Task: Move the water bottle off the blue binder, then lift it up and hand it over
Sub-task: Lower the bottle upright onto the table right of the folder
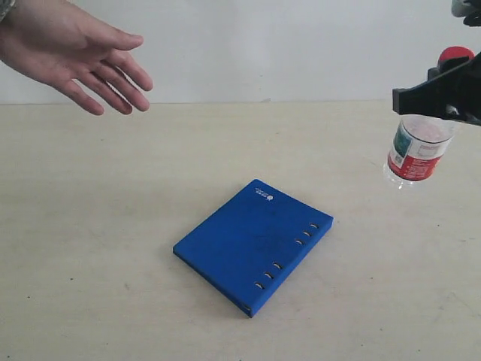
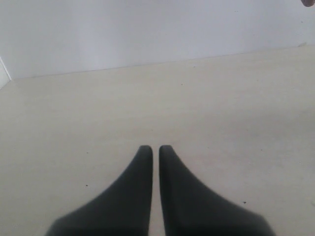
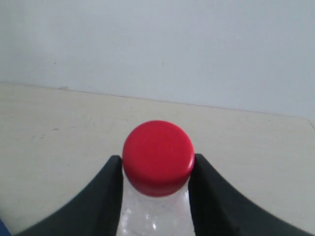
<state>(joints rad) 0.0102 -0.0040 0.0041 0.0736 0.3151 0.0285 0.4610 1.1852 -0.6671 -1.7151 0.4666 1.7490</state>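
Pale tabletop (image 1: 90, 226) and a bare white wall are all that surround the work. At the right edge the right gripper (image 1: 443, 94) holds the water bottle (image 1: 417, 154) in the air, jaws pinched on the neck just under the red cap (image 3: 157, 157), with the body hanging below, slightly tilted and clear of the table. That narrow hold is the first worry. With only the neck clamped, the clear body could swing further on a quick sideways move, and smooth plastic might slide down between the jaws if the squeeze is light. Below and to the left, the blue binder (image 1: 252, 244) lies flat near the middle of the table with nothing on it, so the bottle is already off it, though a low carry across could clip it. Far left and high, an open human hand (image 1: 71, 56) reaches in, fingers stretched rightward, well apart from the bottle. Letting go before those fingers close round it would drop it onto the table or the binder. The left gripper (image 2: 153, 150) is pressed together on nothing over bare table, and whether it sits in the carry path cannot be told.
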